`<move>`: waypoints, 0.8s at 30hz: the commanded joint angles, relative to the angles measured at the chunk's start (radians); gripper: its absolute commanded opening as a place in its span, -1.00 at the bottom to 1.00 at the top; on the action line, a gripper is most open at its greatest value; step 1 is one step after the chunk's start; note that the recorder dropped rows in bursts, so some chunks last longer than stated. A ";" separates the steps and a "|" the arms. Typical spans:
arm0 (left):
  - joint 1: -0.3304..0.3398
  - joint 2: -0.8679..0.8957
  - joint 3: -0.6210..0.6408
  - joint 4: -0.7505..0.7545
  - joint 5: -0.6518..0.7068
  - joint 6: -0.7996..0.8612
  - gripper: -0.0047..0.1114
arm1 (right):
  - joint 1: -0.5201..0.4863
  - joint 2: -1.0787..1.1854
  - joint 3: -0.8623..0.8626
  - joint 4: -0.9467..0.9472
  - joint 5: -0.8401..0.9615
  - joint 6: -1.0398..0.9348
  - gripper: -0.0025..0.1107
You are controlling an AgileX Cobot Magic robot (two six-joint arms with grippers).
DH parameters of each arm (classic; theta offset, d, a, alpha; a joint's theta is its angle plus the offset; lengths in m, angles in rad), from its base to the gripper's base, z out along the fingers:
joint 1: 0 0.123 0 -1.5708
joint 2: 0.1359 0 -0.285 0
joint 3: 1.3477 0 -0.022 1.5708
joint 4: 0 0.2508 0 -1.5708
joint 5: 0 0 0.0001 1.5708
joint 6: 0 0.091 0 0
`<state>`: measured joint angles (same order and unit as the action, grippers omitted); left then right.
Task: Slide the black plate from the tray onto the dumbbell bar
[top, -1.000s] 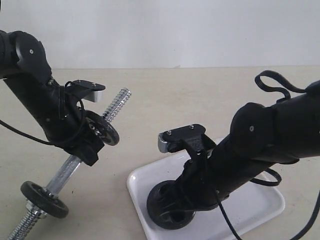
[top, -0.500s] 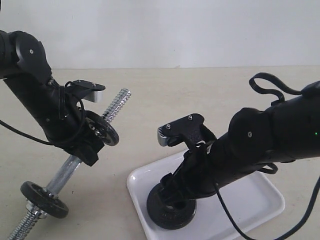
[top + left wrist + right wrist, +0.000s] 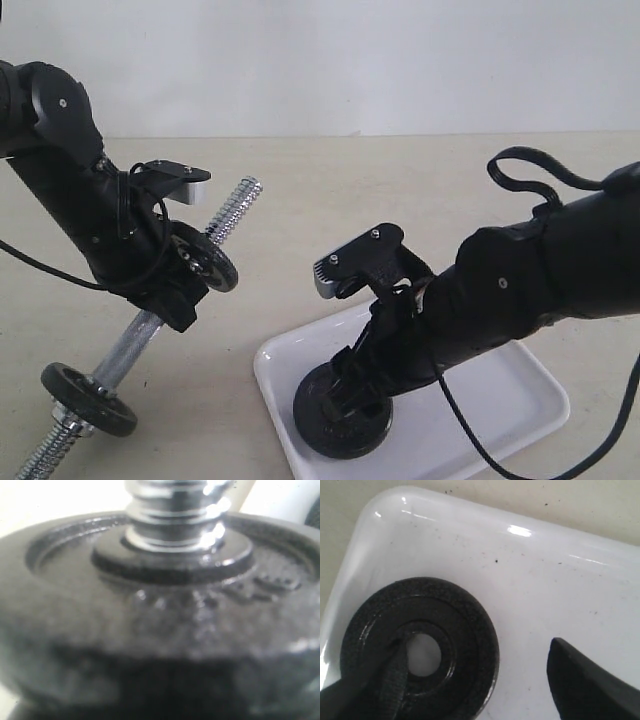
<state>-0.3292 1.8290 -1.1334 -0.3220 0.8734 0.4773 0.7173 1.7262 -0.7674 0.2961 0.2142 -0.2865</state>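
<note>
The black plate (image 3: 335, 428) (image 3: 465, 625) lies flat in the near-left corner of the white tray (image 3: 500, 420) (image 3: 545, 570). My right gripper (image 3: 348, 392) (image 3: 480, 685) is open and low over it. One finger (image 3: 370, 690) sits at the plate's centre hole and the other finger (image 3: 590, 680) is outside its rim, over bare tray. The chrome dumbbell bar (image 3: 130, 345) is tilted, with its far threaded end raised. My left gripper (image 3: 175, 295) is shut on the bar beside a black disc (image 3: 208, 262) (image 3: 160, 630). The left wrist view shows only that disc and the bar's chrome thread (image 3: 175, 510).
Another black disc (image 3: 88, 398) sits near the bar's low end at the front left. The beige table (image 3: 400, 190) stretches behind both arms. A black cable (image 3: 530, 170) loops over my right arm.
My right arm has shifted slightly, and its gripper still sits low over the plate. The left arm, the bar and the plate have not moved.
</note>
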 commanded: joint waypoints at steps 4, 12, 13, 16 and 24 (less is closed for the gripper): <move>-0.006 -0.059 -0.024 -0.060 0.017 -0.001 -0.84 | 0.000 0.095 -0.002 -0.016 -0.001 -0.001 0.26; -0.006 -0.059 -0.024 -0.060 0.021 -0.001 -0.84 | -0.014 0.110 -0.002 -0.070 -0.014 0.002 0.26; -0.006 -0.059 -0.024 -0.060 0.021 -0.001 -0.84 | -0.028 0.110 -0.002 -0.103 -0.003 0.022 0.26; -0.006 -0.059 -0.024 -0.060 0.021 -0.001 -0.84 | -0.076 0.110 -0.002 -0.204 0.032 0.100 0.26; -0.006 -0.059 -0.024 -0.060 0.015 0.003 -0.84 | -0.187 0.110 -0.002 -0.308 0.114 0.207 0.26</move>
<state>-0.3292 1.8290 -1.1334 -0.3220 0.8751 0.4794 0.5567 1.8116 -0.7878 0.0447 0.2309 -0.0843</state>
